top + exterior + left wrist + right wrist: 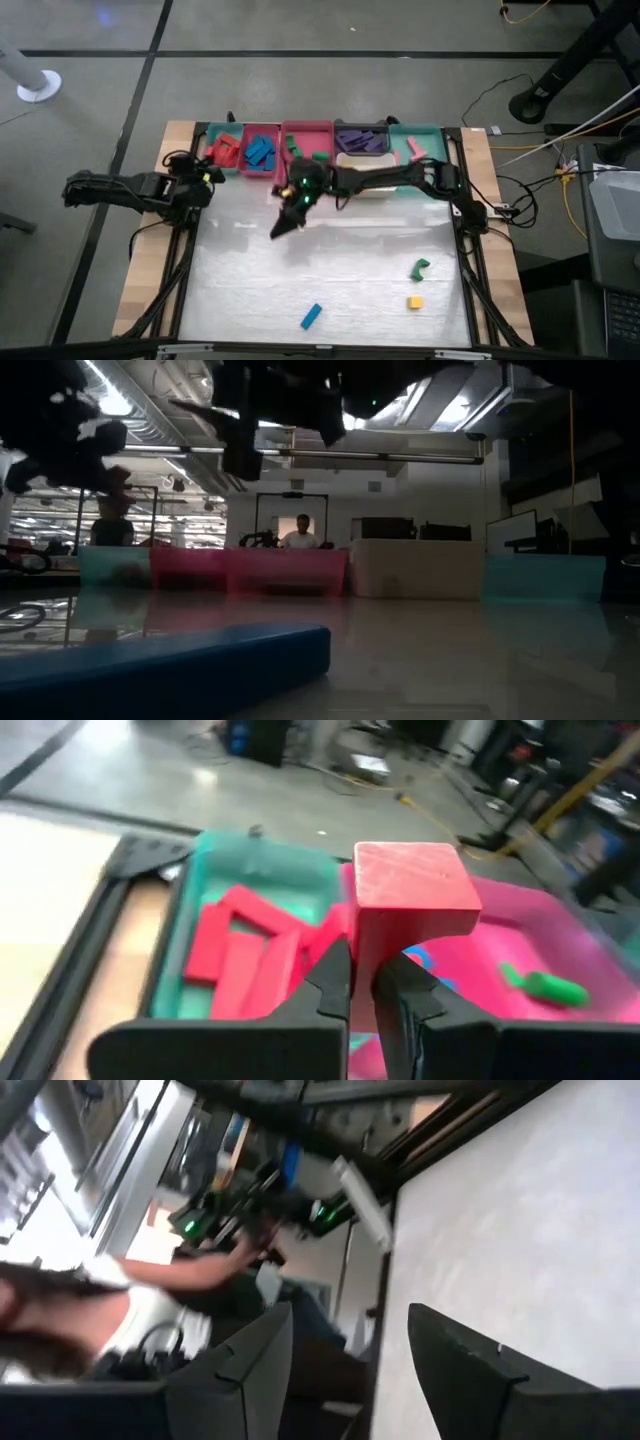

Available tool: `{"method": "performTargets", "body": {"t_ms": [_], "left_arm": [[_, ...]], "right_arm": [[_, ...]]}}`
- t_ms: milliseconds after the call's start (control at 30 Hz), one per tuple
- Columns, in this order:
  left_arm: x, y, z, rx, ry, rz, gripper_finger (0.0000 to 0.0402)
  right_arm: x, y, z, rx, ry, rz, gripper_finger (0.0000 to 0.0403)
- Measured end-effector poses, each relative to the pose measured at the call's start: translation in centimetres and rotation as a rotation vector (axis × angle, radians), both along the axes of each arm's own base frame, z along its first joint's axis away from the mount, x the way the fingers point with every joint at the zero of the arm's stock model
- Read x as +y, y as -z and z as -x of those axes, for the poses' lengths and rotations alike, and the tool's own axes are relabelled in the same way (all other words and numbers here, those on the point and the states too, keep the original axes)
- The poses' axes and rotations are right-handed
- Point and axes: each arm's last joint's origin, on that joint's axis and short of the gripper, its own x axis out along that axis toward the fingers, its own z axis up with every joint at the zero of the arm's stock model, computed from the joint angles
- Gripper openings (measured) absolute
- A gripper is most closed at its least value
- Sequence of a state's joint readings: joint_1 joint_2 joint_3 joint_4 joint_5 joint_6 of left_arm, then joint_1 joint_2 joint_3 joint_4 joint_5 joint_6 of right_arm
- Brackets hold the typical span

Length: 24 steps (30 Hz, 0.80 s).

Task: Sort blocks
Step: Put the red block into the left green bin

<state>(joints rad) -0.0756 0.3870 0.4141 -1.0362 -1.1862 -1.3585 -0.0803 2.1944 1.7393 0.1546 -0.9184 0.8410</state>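
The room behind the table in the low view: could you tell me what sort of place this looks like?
Probably a robotics lab or workshop: exposed ceiling ducts and strip lights, a person seated at a desk behind the table, and loose cables across the concrete floor.

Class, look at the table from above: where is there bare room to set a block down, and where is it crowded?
Bare: the wide middle, between the row of trays and the loose blue block, green block and yellow block. Crowded: the trays and around the right gripper.
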Motion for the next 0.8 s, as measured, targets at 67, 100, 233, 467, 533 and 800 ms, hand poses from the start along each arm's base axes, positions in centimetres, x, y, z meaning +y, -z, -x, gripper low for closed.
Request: {"method": "performTargets", "body": {"t_ms": [67,100,233,467,533,800], "left_arm": [[0.2,1.1,0.1,-0.015,-0.042,0.016,0.0013],[0.2,1.6,0.1,-0.021,-0.056,0.033,0.0014],[0.4,3.8,0.3,-0.018,-0.104,0.097,0.0017],[0.9,4.9,0.3,-0.066,-0.192,0.114,0.0018],[1.1,4.8,0.2,-0.055,-0.203,0.100,0.0018],[2.1,3.7,-1.1,-0.268,-0.277,0.068,0.0019]], "right_arm": [[1.9,0.0,0.0,0.000,-0.038,0.000,0.0198],[2.8,0.0,0.0,0.000,-0.056,0.000,0.0198],[6.0,0.0,0.1,-0.001,-0.111,0.003,0.0198],[9.5,0.4,0.6,0.050,-0.136,0.022,0.0198],[10.3,0.6,0.8,0.075,-0.125,0.033,0.0198],[12.7,1.5,1.4,0.163,-0.079,0.085,0.0198]]}}
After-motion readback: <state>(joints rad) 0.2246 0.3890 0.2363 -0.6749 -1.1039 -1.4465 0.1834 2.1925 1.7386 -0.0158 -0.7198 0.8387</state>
